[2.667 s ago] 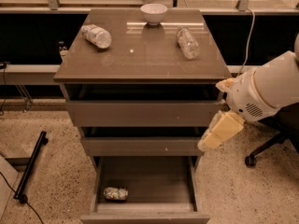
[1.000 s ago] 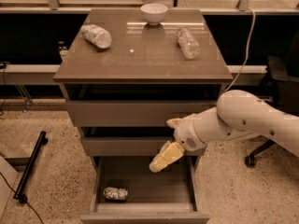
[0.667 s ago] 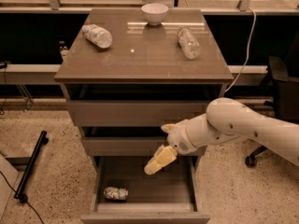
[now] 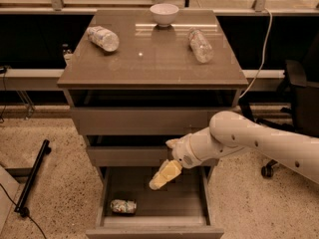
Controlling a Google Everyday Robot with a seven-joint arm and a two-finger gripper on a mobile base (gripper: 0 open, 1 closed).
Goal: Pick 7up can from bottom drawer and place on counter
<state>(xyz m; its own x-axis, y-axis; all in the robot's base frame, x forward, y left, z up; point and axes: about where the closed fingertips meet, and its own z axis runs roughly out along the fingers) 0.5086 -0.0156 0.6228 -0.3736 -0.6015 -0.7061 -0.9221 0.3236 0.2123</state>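
The 7up can (image 4: 123, 206) lies on its side at the front left of the open bottom drawer (image 4: 154, 221). My gripper (image 4: 163, 176) hangs over the drawer's middle, pointing down and left, above and to the right of the can and apart from it. The white arm reaches in from the right. The counter (image 4: 149, 59) is the glossy top of the cabinet above.
Two clear plastic bottles (image 4: 103, 38) (image 4: 200, 46) lie on the counter, with a white bowl (image 4: 164, 14) at its back edge. The two upper drawers stick out slightly. An office chair (image 4: 294, 103) stands to the right, a black bar (image 4: 31, 178) lies on the floor left.
My arm has swung in from the right and down, bringing the gripper leftwards over the open bottom drawer, closer to the can. The can has not moved.
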